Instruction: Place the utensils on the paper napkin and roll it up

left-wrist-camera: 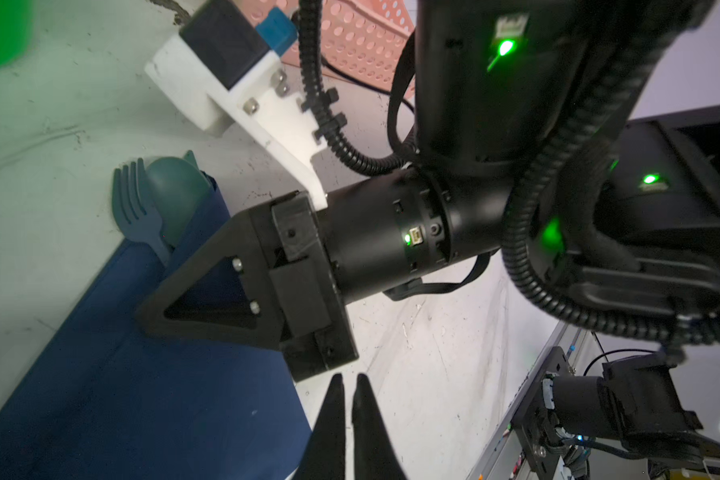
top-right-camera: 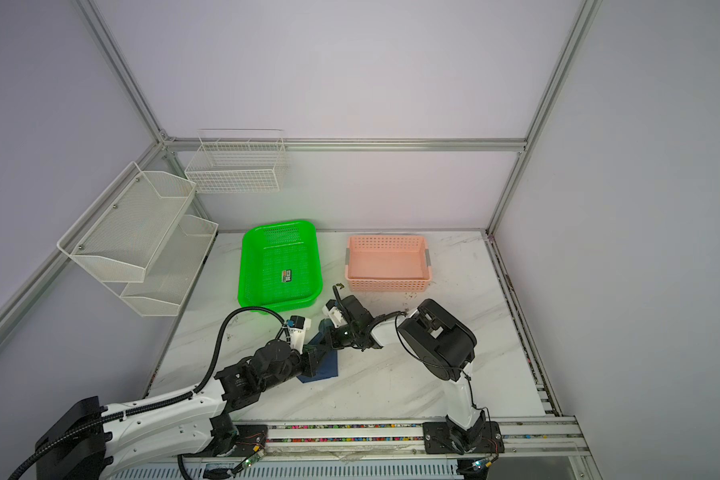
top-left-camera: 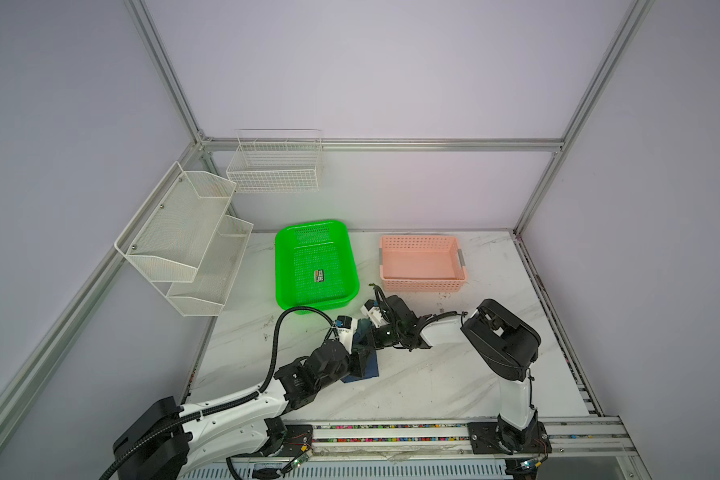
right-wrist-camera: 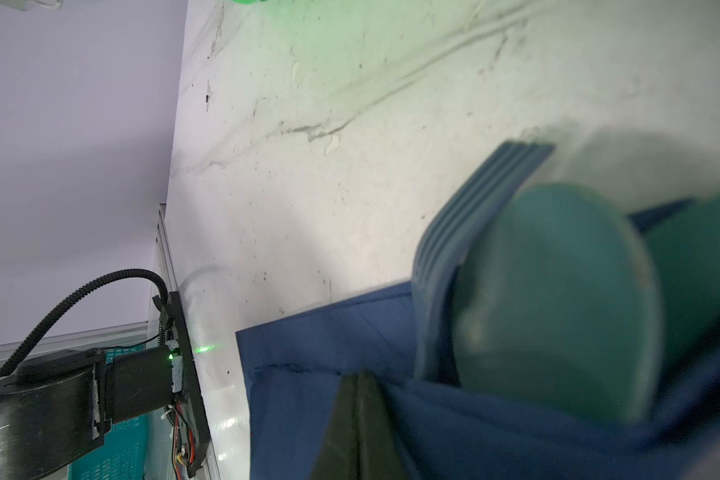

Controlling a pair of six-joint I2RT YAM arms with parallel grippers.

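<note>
The navy paper napkin (top-left-camera: 371, 370) (top-right-camera: 328, 369) lies mid-table, partly under both grippers. In the wrist views a fold of it covers the utensils' handles. The fork (left-wrist-camera: 136, 212) (right-wrist-camera: 466, 224) and the round spoon bowl (left-wrist-camera: 175, 195) (right-wrist-camera: 553, 303) stick out past its edge, with a third teal piece (right-wrist-camera: 699, 257) beside them. My right gripper (right-wrist-camera: 360, 376) (left-wrist-camera: 148, 320) (top-left-camera: 368, 343) is shut, its tips on a napkin fold; a pinched layer cannot be told. My left gripper (left-wrist-camera: 348, 378) (top-left-camera: 360, 358) is shut with nothing in it, above the napkin, close to the right gripper.
A green basket (top-left-camera: 281, 270) holding a small printed card (top-left-camera: 319, 275) and a pink basket (top-left-camera: 420, 237) stand just behind the grippers. White mesh shelves (top-left-camera: 184, 241) and a wire basket (top-left-camera: 275, 166) hang at the back left. The rail (top-left-camera: 391, 430) runs along the front.
</note>
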